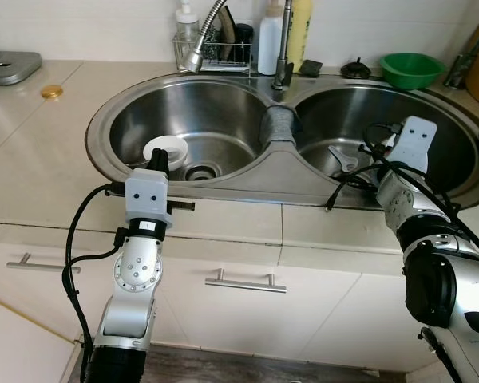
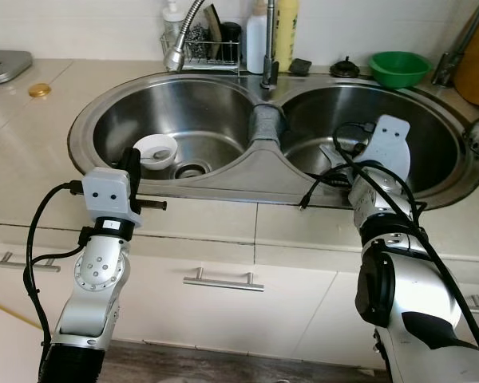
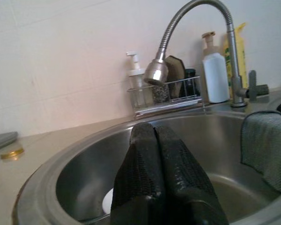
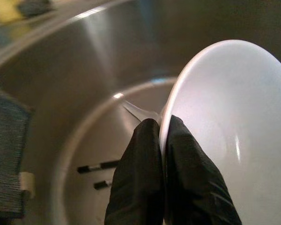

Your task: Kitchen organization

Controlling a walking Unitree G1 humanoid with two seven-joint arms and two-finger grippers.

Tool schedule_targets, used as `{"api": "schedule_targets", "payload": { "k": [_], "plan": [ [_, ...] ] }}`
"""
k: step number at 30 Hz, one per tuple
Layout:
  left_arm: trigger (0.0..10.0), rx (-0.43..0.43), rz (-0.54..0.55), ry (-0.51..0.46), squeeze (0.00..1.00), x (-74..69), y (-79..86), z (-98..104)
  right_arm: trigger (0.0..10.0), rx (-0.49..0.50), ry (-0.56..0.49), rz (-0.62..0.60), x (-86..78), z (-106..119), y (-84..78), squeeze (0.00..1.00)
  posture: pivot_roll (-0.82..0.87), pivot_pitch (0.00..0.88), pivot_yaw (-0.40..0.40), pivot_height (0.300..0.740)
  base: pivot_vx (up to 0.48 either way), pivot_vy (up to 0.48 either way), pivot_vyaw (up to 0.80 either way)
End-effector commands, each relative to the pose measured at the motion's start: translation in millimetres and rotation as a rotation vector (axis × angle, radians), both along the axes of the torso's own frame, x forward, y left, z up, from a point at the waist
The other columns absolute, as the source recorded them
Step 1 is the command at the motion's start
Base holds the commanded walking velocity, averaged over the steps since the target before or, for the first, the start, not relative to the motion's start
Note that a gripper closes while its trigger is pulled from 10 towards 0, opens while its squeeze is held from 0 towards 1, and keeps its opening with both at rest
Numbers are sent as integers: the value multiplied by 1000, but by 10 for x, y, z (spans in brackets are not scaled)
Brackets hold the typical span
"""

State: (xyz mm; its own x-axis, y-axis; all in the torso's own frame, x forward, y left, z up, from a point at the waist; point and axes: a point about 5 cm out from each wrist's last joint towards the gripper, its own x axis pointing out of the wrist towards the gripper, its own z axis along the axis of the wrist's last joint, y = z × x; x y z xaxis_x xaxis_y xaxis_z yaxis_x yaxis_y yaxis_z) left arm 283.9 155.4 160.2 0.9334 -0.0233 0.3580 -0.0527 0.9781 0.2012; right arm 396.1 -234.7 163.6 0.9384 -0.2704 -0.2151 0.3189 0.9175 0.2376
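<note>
A double steel sink [image 1: 259, 179] lies in front of me. In its left basin a small white bowl [image 1: 166, 150] sits by the drain. My left gripper [image 3: 153, 131] hovers at that basin's front rim, shut, its fingers pressed together on nothing. My right arm reaches down into the right basin. There my right gripper [image 4: 161, 124] is shut on the rim of a white bowl [image 4: 229, 117], held tilted on edge. A white spoon [image 1: 341, 157] lies on the right basin's floor, with dark-tipped chopsticks [image 4: 100, 166] near it.
A grey cloth [image 1: 278, 125] hangs over the divider between the basins. The flexible faucet [image 1: 198, 56] points over the left basin. A wire rack [image 1: 215, 49], bottles [image 1: 270, 40] and a green bowl [image 1: 411, 69] line the back. A gold lid [image 1: 51, 92] lies on the left counter.
</note>
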Motion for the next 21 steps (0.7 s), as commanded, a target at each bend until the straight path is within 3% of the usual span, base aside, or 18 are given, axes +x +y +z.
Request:
{"api": "schedule_targets", "payload": {
  "k": [1,2,9,13,14,15,21],
  "plan": [
    [10000,9,4,10,0,-4,7,-10,10000,41,5,-22,13,22,6,0,50,8,10,740,0,0,0],
    [10000,9,3,12,0,-4,5,-12,10000,59,9,-43,2,1,-9,1000,50,8,12,740,0,0,0],
    [10000,13,-2,16,0,-1,2,-15,10000,96,4,-74,-9,-32,-4,1000,54,5,15,740,0,0,0],
    [10000,13,-2,18,0,-2,2,-18,10000,56,-4,-53,8,-1,32,1000,54,5,15,740,0,0,0],
    [10000,13,-1,19,0,-4,4,-19,10000,-63,5,28,36,28,117,1000,52,4,14,740,0,0,0],
    [10000,13,-1,19,0,-4,3,-21,10000,-113,4,59,46,44,148,1000,51,4,13,740,0,0,0],
    [10000,11,-3,22,0,-2,-6,-26,10000,-205,7,120,62,73,193,1000,46,7,13,740,0,0,0]
  ]
}}
